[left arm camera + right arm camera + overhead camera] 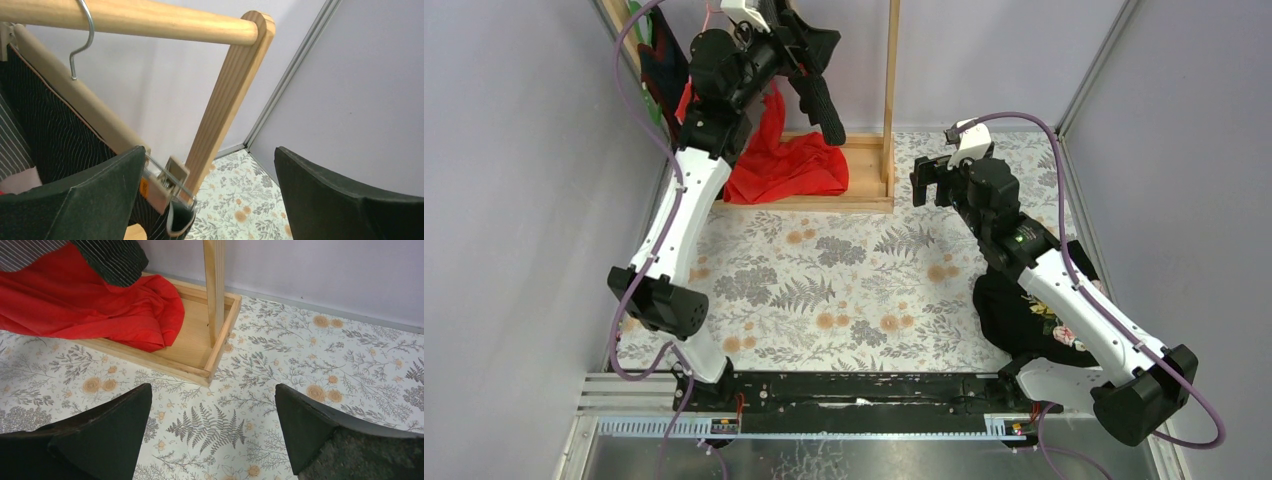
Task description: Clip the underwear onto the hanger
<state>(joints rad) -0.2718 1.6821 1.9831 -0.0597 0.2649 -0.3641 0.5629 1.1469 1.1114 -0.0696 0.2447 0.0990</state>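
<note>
The left gripper's dark fingers [100,200] fill the bottom of the left wrist view, spread wide and pinching nothing; the left gripper [209,150] is raised to the wooden rack, with one finger just beside the end of the hanger [75,95], though whether it touches cannot be told. The hanger's wire hook [85,35] sits over the rail [150,20], and the underwear [55,135], dark with fine pinstripes, hangs below the hanger bar; a trimmed edge of it appears caught at the metal clip [172,177] beside the post [225,105], so the clipping looks done on this side; the other clip is in sight at the bar's far end. The right gripper [212,387] is also spread and empty, high over the floral table cover [320,365] and facing the rack's tray base [195,347], where a red cloth [90,305] lies heaped. The main risk is the left finger's closeness to the clip; pulling away sideways could snag the clip's wire or nudge the hanger, swinging the hook off the rail; if the cloth is only shallowly bitten it could slip free and drop onto the red cloth; a straight retreat away from the hanger looks safest.
</note>
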